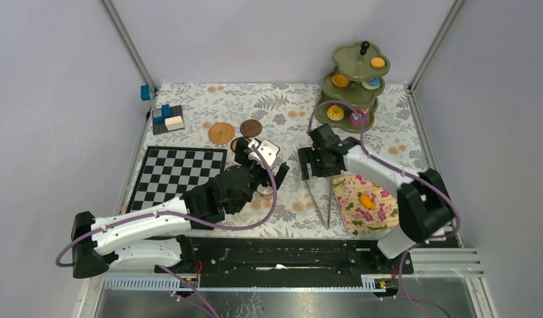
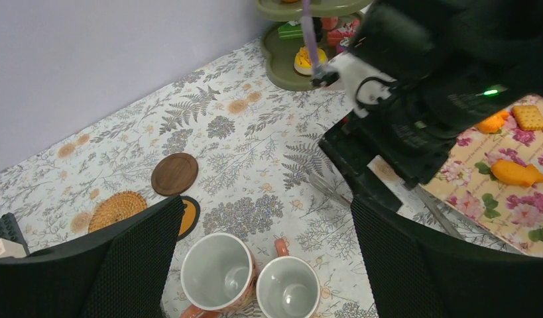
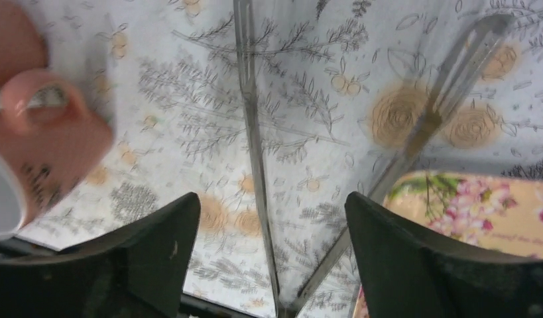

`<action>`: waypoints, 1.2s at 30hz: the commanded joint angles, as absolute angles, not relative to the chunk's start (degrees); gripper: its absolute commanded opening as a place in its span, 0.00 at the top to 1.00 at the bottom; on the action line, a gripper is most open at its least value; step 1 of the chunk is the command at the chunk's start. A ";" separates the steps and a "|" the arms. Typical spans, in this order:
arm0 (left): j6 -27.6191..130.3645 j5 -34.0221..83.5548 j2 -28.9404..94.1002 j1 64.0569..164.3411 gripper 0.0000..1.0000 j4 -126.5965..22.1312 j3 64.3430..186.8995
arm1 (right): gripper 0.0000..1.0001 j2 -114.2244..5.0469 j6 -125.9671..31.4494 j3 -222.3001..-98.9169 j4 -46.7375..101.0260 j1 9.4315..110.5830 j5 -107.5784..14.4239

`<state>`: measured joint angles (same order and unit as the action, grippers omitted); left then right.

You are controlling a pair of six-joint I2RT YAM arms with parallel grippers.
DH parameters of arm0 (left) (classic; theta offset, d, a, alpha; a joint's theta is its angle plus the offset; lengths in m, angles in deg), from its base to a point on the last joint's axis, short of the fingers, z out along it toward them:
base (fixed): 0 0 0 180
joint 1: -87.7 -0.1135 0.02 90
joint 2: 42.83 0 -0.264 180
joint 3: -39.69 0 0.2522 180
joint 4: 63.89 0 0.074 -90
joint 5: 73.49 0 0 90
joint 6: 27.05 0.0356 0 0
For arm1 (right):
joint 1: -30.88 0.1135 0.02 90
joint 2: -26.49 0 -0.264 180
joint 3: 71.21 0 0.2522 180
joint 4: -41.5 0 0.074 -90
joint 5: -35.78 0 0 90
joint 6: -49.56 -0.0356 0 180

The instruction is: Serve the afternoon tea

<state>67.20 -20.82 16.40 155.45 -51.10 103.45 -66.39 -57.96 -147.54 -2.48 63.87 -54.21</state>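
Note:
Two pinkish mugs (image 2: 217,270) (image 2: 288,286) stand upright and empty, side by side on the floral cloth. My left gripper (image 2: 265,248) hovers over them, open wide, touching neither. My right gripper (image 3: 272,232) is open above metal tongs (image 3: 252,132) that lie on the cloth between its fingers. A pink mug (image 3: 43,146) shows at its left. The olive three-tier stand (image 1: 351,83) at the back right carries small donuts and cakes. A dark wooden coaster (image 2: 175,173), a woven one (image 2: 117,209) and a yellow one (image 2: 187,215) lie behind the mugs.
A flowered tray (image 1: 351,215) with an orange cookie (image 1: 366,201) sits at the front right, beside the tongs (image 1: 318,199). The chessboard (image 1: 179,175) lies at the left, and coloured blocks (image 1: 168,119) behind it. The right arm (image 2: 421,86) is close to my left gripper.

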 commanded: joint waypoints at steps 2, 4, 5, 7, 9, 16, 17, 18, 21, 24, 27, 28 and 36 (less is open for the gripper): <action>67.22 -21.16 16.20 155.20 0.01 -53.61 103.09 | 0.01 -53.66 -62.42 -138.98 0.21 64.96 -51.71; 67.09 -20.96 16.39 155.25 0.01 -53.52 103.18 | 0.00 -51.69 -64.20 -135.73 -0.11 66.02 -52.90; 67.02 -20.86 16.54 155.20 0.01 -53.54 103.20 | 0.00 -50.94 -65.20 -134.33 -0.15 66.75 -53.70; 66.82 -20.66 16.83 155.20 0.01 -53.45 103.28 | 0.01 -49.49 -67.12 -131.81 0.10 68.80 -56.60; 66.72 -20.51 17.04 155.24 0.01 -53.24 103.37 | 0.00 -48.28 -68.06 -129.59 1.32 70.35 -58.58; 66.33 -20.05 17.61 155.24 0.01 -52.86 103.71 | 0.00 -50.62 -70.47 -123.85 9.49 73.94 -67.71; 66.24 -20.13 17.66 155.21 0.01 -52.81 103.72 | 0.00 -51.39 -70.16 -123.47 11.01 74.72 -69.15; 66.26 -20.19 17.67 155.20 0.01 -52.85 103.67 | 0.00 -52.16 -70.04 -123.09 12.77 75.75 -71.09; 66.22 -19.93 17.65 155.21 0.01 -52.85 103.72 | 0.00 -54.97 -69.76 -121.49 18.84 77.95 -76.46; 66.24 -20.07 17.63 155.20 0.01 -52.68 103.64 | 0.02 -57.12 -69.61 -121.12 22.64 79.95 -81.48; 66.46 -20.57 17.26 155.20 0.01 -52.82 103.49 | 0.06 -58.34 -69.29 -120.53 25.25 82.98 -86.27; 66.53 -20.58 17.14 155.20 0.01 -52.86 103.39 | 0.06 -58.47 -69.76 -120.44 25.35 83.70 -87.66; 66.81 -21.11 16.42 155.21 0.01 -52.90 103.29 | 0.22 -57.01 -71.19 -118.03 27.14 84.28 -90.54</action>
<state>66.94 -20.36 17.66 155.45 -50.99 103.45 -57.60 -70.64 -119.21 26.99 84.13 -85.44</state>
